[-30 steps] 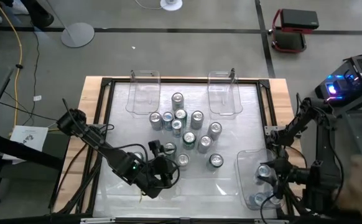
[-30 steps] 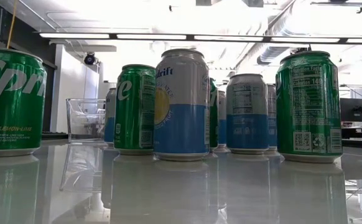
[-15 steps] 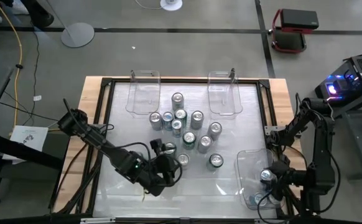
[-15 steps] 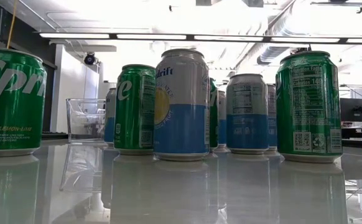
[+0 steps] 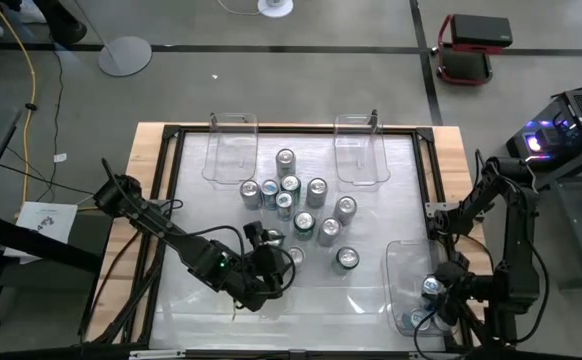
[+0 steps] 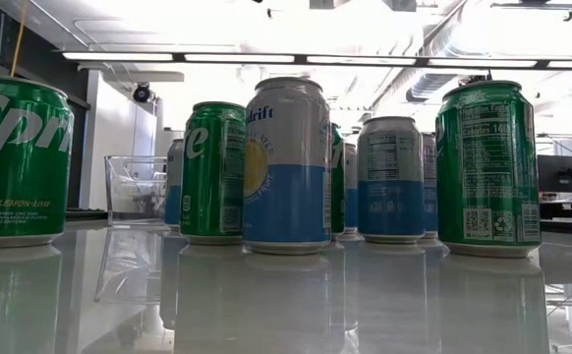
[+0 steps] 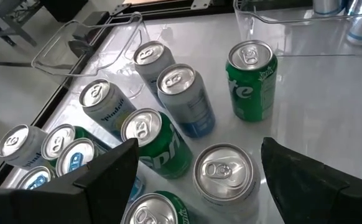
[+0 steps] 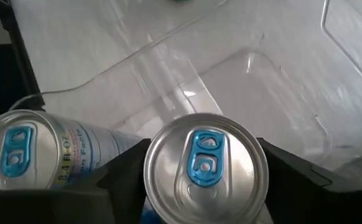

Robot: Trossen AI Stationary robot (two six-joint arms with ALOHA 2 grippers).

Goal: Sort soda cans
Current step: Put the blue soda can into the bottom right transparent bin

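Clear bin [image 5: 399,262] under the right gripper [image 5: 433,289] holds blue-tab cans [image 8: 204,168], one between its jaws; left gripper [image 5: 271,268] gapes wide over the cluster [image 5: 296,205], so mostly unsorted.

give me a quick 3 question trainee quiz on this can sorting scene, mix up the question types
1. True or false: the left gripper is clamped on a green can.
2. Multiple choice: the can between the right gripper's fingers has a tab that is A) blue, B) red, C) black.
3. Short answer: where is the right gripper working?

Key:
1. False. Its fingers are spread wide above a silver-topped can and hold nothing.
2. A.
3. Over the clear bin at the table's near right corner, where other cans already stand.
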